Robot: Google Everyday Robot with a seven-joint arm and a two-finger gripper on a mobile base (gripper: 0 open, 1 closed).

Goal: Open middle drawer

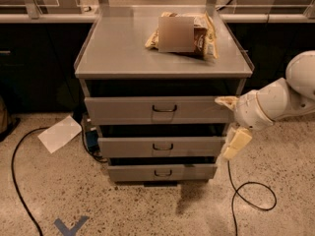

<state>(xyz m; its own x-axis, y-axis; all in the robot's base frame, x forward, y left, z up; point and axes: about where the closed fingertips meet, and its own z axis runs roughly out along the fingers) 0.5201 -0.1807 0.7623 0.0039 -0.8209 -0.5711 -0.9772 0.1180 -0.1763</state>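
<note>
The robot's tool hangs at the right side of a grey cabinet, its two pale fingers spread wide and holding nothing. One finger points left at the right end of the top drawer. The other slants down just beside the right end of the middle drawer; whether either finger touches the metal cannot be told. The white arm reaches in from the right edge of the view.

The middle drawer sits second of three, its flat front facing the camera with a dark gap above it. Its small wire handle lies at the centre of the front, well to the left of the tool and untouched. Below it is the bottom drawer, with a handle of the same kind.

A crumpled snack bag lies toward the back right of the tabletop.

On the speckled floor, a white sheet of paper lies left of the cabinet. A black cable curves past the paper, and another cable loops below the tool. A blue tape mark shows at the bottom edge.
</note>
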